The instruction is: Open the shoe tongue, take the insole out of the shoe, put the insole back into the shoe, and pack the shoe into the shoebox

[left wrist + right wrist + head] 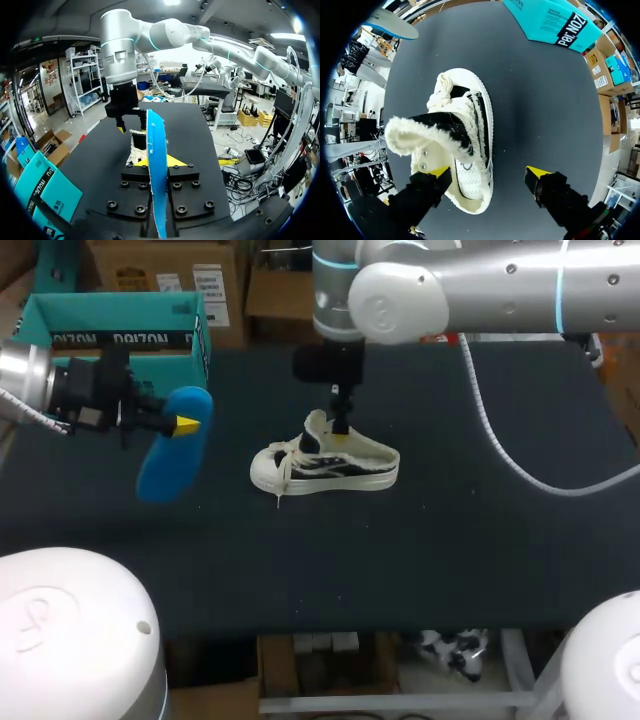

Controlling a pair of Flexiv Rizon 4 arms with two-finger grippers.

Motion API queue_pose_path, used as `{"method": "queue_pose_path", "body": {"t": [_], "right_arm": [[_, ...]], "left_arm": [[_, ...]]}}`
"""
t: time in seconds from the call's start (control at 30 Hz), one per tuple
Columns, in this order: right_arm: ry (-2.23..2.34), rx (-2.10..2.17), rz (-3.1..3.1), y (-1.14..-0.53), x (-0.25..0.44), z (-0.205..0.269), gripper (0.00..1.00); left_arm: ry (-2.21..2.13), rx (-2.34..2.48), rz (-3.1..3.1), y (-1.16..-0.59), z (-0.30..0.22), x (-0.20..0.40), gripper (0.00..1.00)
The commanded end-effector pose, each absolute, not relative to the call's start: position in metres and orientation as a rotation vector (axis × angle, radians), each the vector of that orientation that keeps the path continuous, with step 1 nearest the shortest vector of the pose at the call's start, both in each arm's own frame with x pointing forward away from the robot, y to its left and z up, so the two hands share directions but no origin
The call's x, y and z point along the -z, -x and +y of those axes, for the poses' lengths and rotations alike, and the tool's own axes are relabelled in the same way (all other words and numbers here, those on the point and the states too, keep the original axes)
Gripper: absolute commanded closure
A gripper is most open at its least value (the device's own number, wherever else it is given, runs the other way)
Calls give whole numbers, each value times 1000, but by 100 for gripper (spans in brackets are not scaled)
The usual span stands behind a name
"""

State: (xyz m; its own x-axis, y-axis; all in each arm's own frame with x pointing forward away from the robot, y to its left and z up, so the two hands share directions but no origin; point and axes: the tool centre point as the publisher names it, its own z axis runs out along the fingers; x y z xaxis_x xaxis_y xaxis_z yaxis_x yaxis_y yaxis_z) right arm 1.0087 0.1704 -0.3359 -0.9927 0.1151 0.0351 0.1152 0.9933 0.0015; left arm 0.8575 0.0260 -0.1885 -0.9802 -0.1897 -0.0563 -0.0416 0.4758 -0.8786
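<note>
The white shoe (325, 466) is set on its sole mid-table (450, 540). Right over its opening, the right gripper (489, 176) is held spread wide. At nine o'clock the blue insole (173, 445) is clamped by the left gripper (185, 425), and the shoebox (120, 325) is seen at ten o'clock.

Left end effector (185, 424) closed on the insole (170, 458), right end effector (489, 174) spread wide, pointing down.

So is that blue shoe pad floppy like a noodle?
Probably not limp: the blue insole, pinched by the left jaws toward one end, hangs almost straight. It likely bends a bit, since edge-on in the left wrist view it looks thin with a slight curve. Probably light too.
</note>
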Motion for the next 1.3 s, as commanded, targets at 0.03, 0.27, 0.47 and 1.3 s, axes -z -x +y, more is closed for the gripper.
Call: {"method": "queue_pose_path", "body": {"t": [0.03,0.27,0.47,1.3], "right_arm": [[198,-15,-3094,-1012,343,176,51],[222,-20,-3076,-1010,351,178,54],[255,-47,-3074,-1007,353,179,100],[937,50,-2989,-965,322,176,100]], "left_arm": [[198,1534,2582,-863,28,193,100],[199,1523,2598,-866,25,199,100],[198,1521,2606,-868,24,201,100],[-155,1619,2657,-913,-17,174,100]]}}
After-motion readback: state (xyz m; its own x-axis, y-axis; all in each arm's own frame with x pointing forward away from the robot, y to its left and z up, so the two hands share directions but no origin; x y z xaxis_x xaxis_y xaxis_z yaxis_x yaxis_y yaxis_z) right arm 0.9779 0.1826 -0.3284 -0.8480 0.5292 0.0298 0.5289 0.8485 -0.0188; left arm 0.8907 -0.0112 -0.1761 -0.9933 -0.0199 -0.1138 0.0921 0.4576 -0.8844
